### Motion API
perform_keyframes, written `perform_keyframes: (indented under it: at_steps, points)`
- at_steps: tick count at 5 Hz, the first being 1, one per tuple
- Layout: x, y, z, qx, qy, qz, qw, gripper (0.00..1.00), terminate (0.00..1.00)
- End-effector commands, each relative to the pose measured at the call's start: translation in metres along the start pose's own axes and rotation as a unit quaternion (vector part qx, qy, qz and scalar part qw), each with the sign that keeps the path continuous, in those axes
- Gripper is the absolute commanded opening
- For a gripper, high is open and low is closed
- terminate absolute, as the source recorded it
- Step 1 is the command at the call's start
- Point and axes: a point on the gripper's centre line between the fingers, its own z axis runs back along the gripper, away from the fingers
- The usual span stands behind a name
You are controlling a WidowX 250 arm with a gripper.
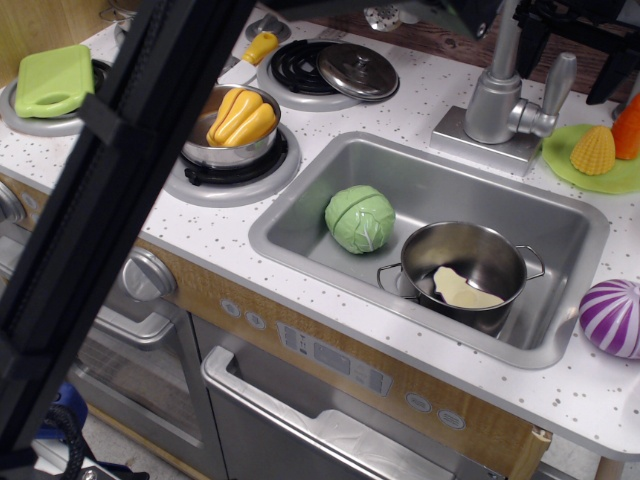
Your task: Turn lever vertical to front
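Note:
The lever is a short silver-grey bar jutting from the right side of the faucet's cylindrical body. It stands nearly upright, leaning slightly right. My gripper is at the top right, partly cut off by the frame edge. Two black fingers hang down, one left of the lever's top and one right of it. They are spread apart with the lever's tip between them. I cannot tell whether either finger touches it.
The sink holds a green cabbage and a steel pot. A green plate with corn and a carrot is right of the faucet. A purple onion lies at the right. A black arm strut crosses the left. A pot sits on a burner.

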Motion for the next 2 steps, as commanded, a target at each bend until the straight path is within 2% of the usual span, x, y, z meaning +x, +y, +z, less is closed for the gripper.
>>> perform_keyframes:
  at_steps: [1,2]
  points:
    - [0.0,0.0,0.0,0.0,0.0,0.0,1.0,1.0,0.0]
    - [0.0071,0.0013,0.003,0.006,-0.028,0.005,0.9996,1.0,0.0]
